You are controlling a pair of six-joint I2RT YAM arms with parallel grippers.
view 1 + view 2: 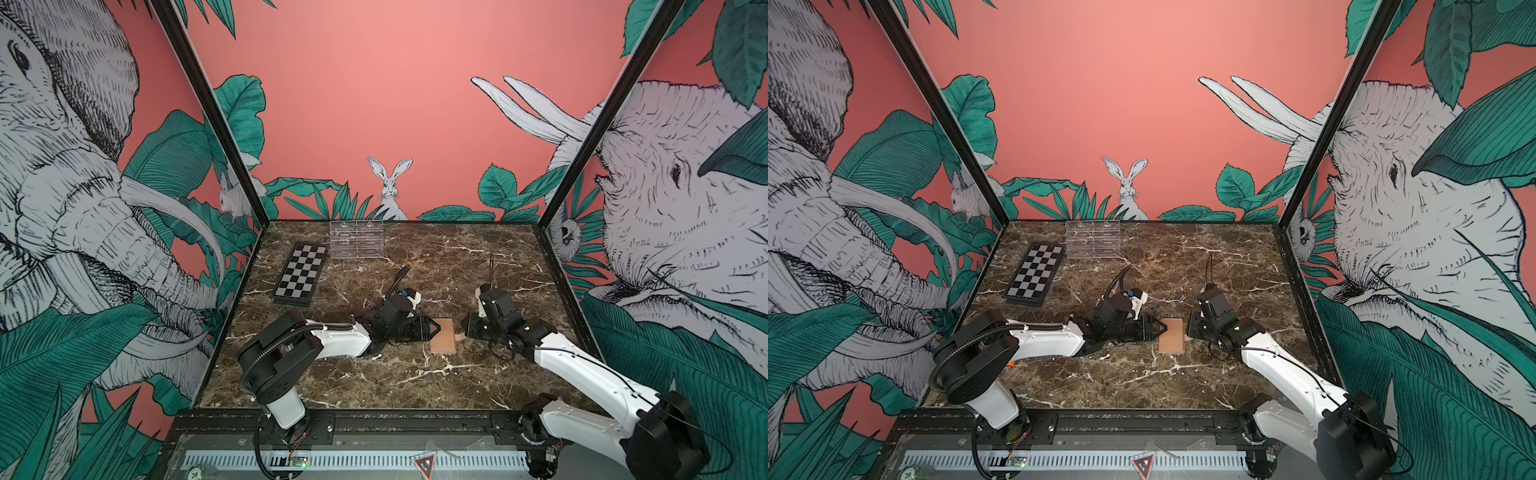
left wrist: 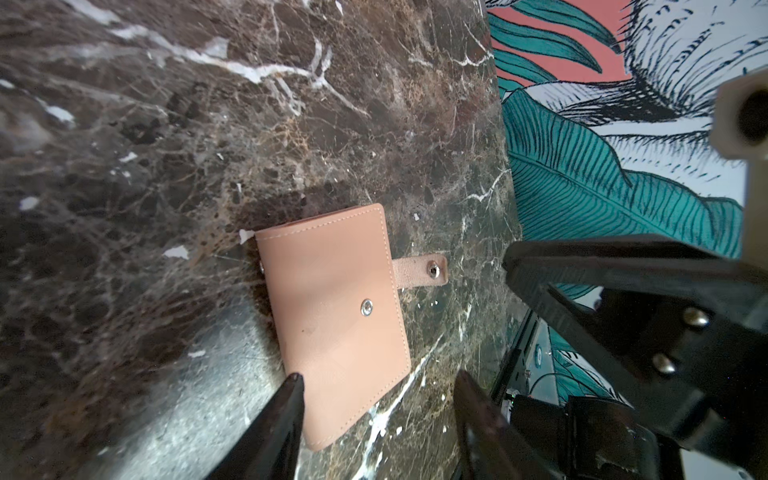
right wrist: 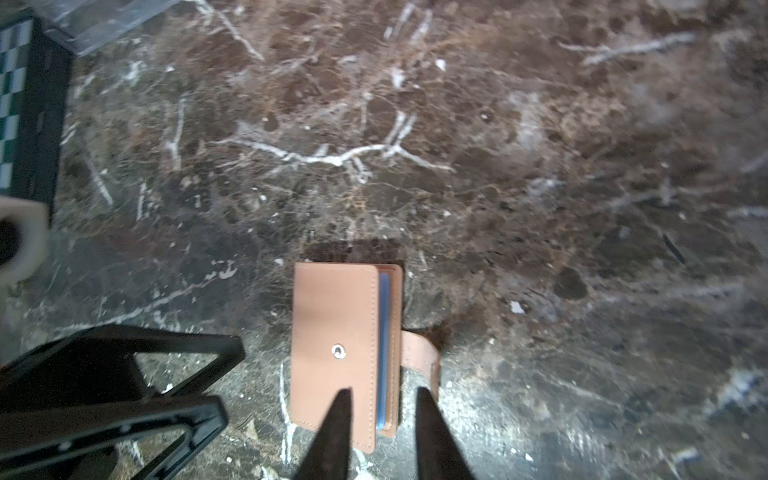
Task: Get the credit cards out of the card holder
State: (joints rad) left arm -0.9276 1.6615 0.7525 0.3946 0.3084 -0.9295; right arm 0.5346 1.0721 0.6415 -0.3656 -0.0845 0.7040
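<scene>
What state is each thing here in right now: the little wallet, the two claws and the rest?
card holder: unsnapped, cover folded down, lying on the table.
snap tab: loose, sticking out sideways.
credit cards: inside the holder, only a blue edge showing.
left gripper: open, beside the holder.
right gripper: slightly open, tips over the holder's open edge.
chequered board: lying flat.
acrylic rack: standing upright; contents unclear.
</scene>
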